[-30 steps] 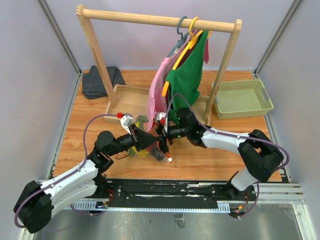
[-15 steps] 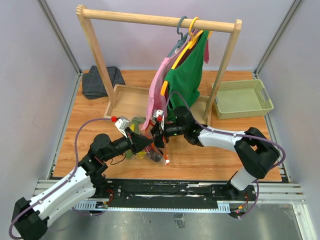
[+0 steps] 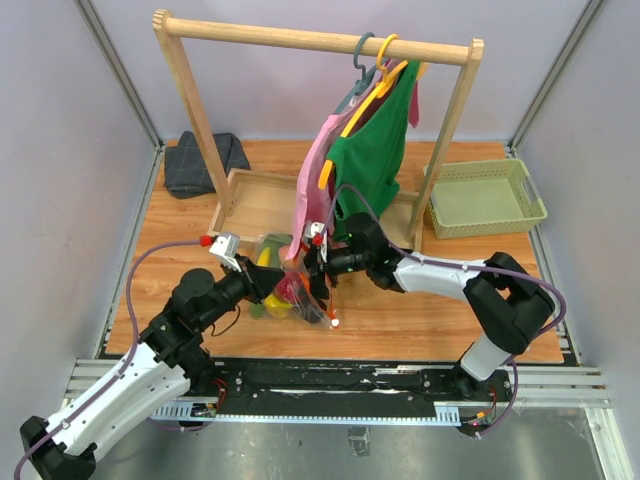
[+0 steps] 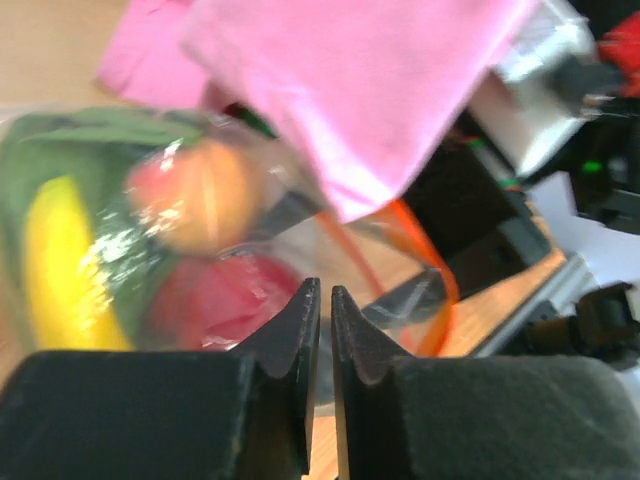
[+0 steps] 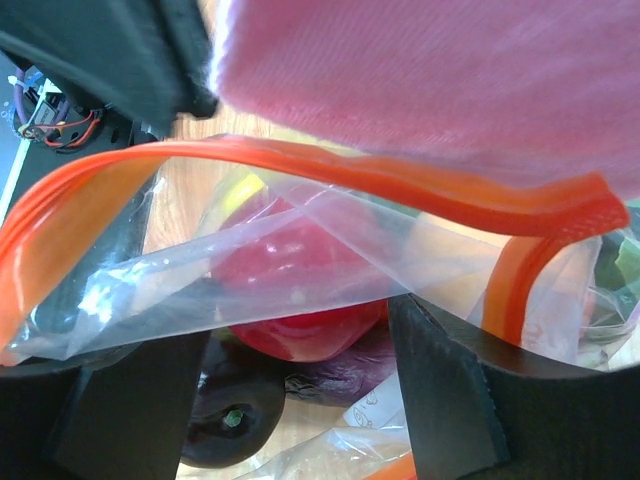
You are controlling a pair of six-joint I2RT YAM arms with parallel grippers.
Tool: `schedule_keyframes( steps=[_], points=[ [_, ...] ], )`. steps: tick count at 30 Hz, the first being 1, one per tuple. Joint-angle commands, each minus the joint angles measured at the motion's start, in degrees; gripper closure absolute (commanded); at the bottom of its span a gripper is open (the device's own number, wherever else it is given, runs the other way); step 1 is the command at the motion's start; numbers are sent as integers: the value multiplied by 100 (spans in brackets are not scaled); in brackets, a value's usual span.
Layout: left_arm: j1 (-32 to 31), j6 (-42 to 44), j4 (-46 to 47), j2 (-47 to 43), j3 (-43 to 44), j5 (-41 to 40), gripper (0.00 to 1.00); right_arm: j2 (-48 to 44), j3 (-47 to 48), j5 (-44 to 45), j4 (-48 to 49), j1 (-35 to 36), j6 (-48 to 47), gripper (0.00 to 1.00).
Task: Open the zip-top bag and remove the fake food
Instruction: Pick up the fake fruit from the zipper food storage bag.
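The zip-top bag (image 3: 285, 290) lies on the desk (image 3: 410, 322) just in front of the clothes rack, between the two arms, with the hem of the hanging pink garment (image 3: 312, 195) drooping over its far side, so both wrist cameras look at it from under pink cloth. The left hand (image 4: 321, 295) is barely parted and clasps nothing; it points at the bag from the near left, probably placed there to pin or pull one wall. The right hand (image 5: 300, 330) stands wide apart at the mouth, its fingers (image 5: 440, 400) either side of crinkled clear film with a red fruit (image 5: 290, 260) showing between them. I cannot tell whether the pads touch the plastic. The orange-red zip strip (image 5: 330, 165) bows in two separate arcs, which suggests the seal is at least partly undone. The fake food sits inside: banana (image 4: 55, 260), peach (image 4: 195, 195), and an eggplant (image 5: 340, 370) beneath the red one. Nothing lies outside the bag, so removal seems not yet begun.
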Motion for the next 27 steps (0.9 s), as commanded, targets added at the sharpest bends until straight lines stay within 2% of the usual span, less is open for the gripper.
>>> schedule_keyframes(
  steps=[1,6,8,16,20,25,27],
  points=[
    [-26,-158,-1008,72,117,-1339,90,99,239,-120,-90,130,-245,29],
    [-18,-270,-1036,795,97,-1936,95,135,266,-150,-144,134,-275,27],
    [-21,-200,-875,1087,88,-1941,96,135,289,-155,-183,140,-327,26],
    [-18,-70,91,1680,-116,-1033,97,247,493,64,-711,329,-686,21],
    [-20,-111,321,1752,-221,-833,97,300,550,185,-871,359,-786,18],
    [-17,-85,175,1716,-204,-1041,97,317,658,441,-1247,382,-991,24],
    [-11,-63,80,1635,-201,-1130,97,267,662,520,-1407,370,-1156,31]
  ],
)
